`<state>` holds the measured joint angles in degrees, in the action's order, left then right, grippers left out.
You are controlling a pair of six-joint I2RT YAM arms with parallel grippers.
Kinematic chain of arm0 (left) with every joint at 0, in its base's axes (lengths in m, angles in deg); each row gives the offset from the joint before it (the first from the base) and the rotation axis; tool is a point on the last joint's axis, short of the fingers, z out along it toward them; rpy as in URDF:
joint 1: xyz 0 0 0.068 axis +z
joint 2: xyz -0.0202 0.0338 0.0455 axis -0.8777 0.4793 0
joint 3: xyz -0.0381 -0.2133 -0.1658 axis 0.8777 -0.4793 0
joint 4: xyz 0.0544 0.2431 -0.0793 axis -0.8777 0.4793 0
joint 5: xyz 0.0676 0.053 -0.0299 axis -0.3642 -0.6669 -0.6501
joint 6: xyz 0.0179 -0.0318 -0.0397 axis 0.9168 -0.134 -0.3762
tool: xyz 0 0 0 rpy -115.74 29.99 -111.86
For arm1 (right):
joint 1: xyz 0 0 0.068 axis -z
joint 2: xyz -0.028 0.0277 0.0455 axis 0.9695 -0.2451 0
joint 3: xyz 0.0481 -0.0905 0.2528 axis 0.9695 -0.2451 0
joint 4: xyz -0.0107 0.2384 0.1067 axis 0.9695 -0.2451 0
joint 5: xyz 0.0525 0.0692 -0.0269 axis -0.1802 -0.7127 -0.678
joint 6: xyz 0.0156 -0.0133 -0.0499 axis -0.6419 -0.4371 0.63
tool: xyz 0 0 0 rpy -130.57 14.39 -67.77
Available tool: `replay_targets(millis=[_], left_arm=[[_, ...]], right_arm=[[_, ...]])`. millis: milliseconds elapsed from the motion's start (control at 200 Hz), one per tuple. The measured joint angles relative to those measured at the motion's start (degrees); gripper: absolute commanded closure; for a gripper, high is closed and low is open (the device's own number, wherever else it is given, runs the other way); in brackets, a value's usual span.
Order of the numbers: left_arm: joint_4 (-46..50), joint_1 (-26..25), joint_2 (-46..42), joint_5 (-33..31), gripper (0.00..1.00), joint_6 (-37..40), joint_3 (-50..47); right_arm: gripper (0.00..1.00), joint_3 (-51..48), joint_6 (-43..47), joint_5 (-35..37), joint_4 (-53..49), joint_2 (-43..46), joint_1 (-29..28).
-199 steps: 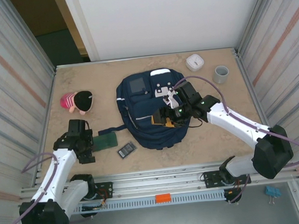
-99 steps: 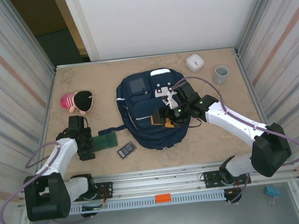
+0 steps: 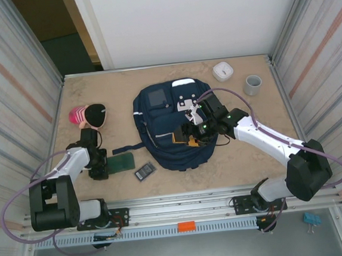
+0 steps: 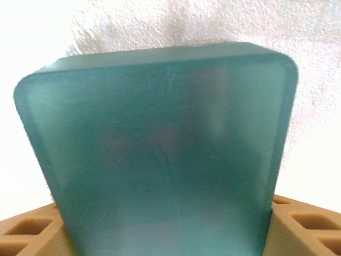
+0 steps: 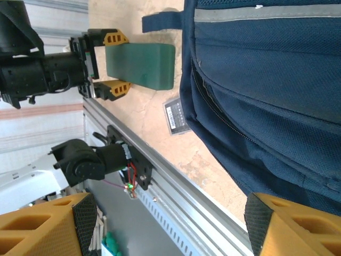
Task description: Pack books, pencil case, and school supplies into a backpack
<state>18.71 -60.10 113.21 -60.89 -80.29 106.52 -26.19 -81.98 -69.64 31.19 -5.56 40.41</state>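
**Left gripper (image 3: 100, 164) astride the green pencil case**

The pencil case lies flat on the table (image 3: 222, 165) just left of the backpack (image 3: 164, 113), long axis pointing at it; we flank its outer short end, but cannot tell whether we pinch it. Our right gripper (image 3: 190, 133) hangs released over the backpack

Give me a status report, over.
Left gripper straddling green pencil case flat on table, jaws at both edges, grip unconfirmed. Right gripper open over backpack. Black device beside pencil case, not blocking.

A pencil case lies left of the backpack (image 3: 174, 125), a supply item (image 3: 144, 171) nearer, between them.
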Motion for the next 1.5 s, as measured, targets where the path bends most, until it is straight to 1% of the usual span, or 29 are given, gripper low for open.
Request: replay_targets(millis=[95, 185, 256, 316, 416, 506, 626, 717, 817, 937, 1087, 1258, 1413, 1503], left_arm=[[-0.2, 0.2, -0.6, 0.6, 0.35, 0.0, -0.1], [-2.4, 0.0, -1.8, 1.4, 0.39, 0.0, -0.5], [-3.7, -1.0, -3.8, 2.0, 0.43, 0.0, -0.5], [-4.3, -2.0, -6.1, 2.6, 0.44, 0.2, -0.5], [-5.9, -3.3, -10.4, 4.2, 0.44, 3.3, -0.5], [-6.1, -4.8, -12.4, 5.3, 0.43, 8.7, 0.3], [-5.9, -9.1, -12.6, 6.0, 0.44, 17.4, 3.2], [-6.3, -12.8, -12.9, 6.6, 0.45, 21.7, 4.6], [-8.9, -16.6, -13.6, 7.6, 0.46, 24.5, 4.6], [-15.9, -20.9, -13.9, 9.9, 0.46, 26.4, 4.1], [-22.9, -25.7, -13.5, 11.3, 0.46, 29.1, 4.2], [-26.2, -28.0, -10.9, 12.6, 0.46, 29.9, 5.5], [-33.5, -29.3, -9.0, 14.3, 0.46, 26.0, 3.6], [-35.4, -30.4, -7.6, 14.5, 0.46, 24.3, 3.1]], right_arm=[[0.25, 0.0, 0.0, 0.0, 0.0, -0.3, 0.0], [0.26, 0.0, 0.0, 0.0, 0.0, -0.8, 0.0], [0.27, 0.0, 0.0, -0.2, 0.3, -1.0, 0.0], [0.28, 0.0, 0.1, -0.4, 1.2, -1.0, -0.1], [0.28, -0.7, 0.1, -0.5, 4.9, -0.5, -0.6], [0.28, -2.5, 0.5, -0.6, 8.6, 1.0, -0.7], [0.29, -4.5, 1.8, -0.6, 12.5, 2.1, -1.4], [0.29, -5.3, 3.2, -0.1, 15.0, 2.3, -3.0], [0.30, -6.2, 5.0, 1.4, 17.0, 3.0, -5.3], [0.30, -8.7, 6.0, 3.3, 20.1, 4.4, -7.5], [0.30, -12.8, 5.2, 4.9, 24.7, 4.6, -7.8], [0.30, -14.8, 4.0, 6.1, 27.8, 4.0, -7.9], [0.30, -15.6, 3.4, 6.6, 30.5, 3.4, -8.2], [0.31, -15.7, 2.9, 6.9, 31.8, 2.6, -8.2]])
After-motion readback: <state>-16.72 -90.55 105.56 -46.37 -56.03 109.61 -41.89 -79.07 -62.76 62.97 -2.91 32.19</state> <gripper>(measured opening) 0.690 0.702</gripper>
